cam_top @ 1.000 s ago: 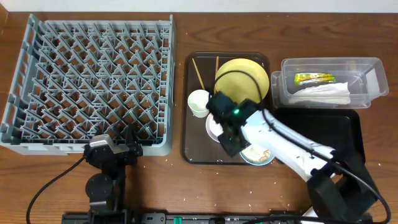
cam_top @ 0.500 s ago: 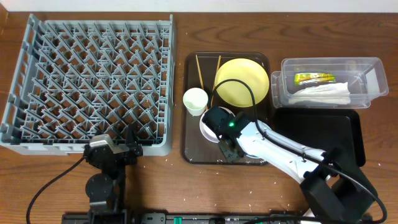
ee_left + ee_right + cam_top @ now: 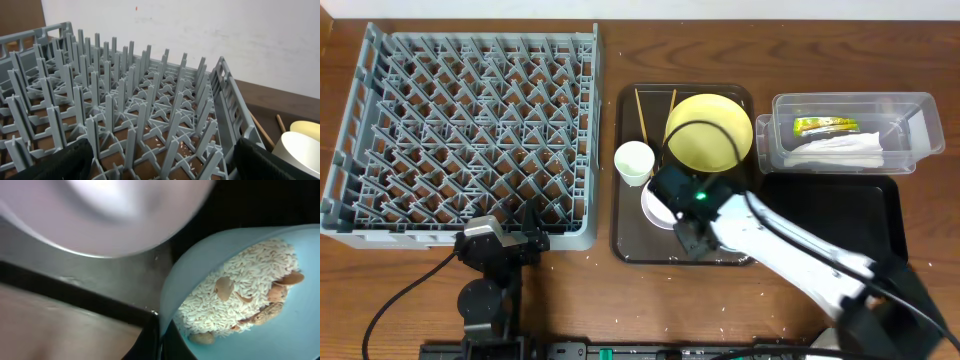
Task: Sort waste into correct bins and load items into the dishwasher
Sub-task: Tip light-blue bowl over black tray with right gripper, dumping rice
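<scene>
My right gripper is shut on the rim of the light blue bowl, one finger inside and one outside. The bowl holds pale rice and food scraps. In the overhead view my right arm hides this bowl. The white bowl peeks out beside it on the brown tray. The white cup, yellow plate and chopsticks are also on the tray. My left gripper stands open at the near edge of the grey dish rack.
The clear tub at the right holds the green-and-yellow wrapper and the white napkin. The flat black tray lies in front of it. Rice grains are scattered under the rack's pegs.
My right gripper has shut on the blue bowl's rim; the arm now covers that bowl from above. The left arm has not moved.
</scene>
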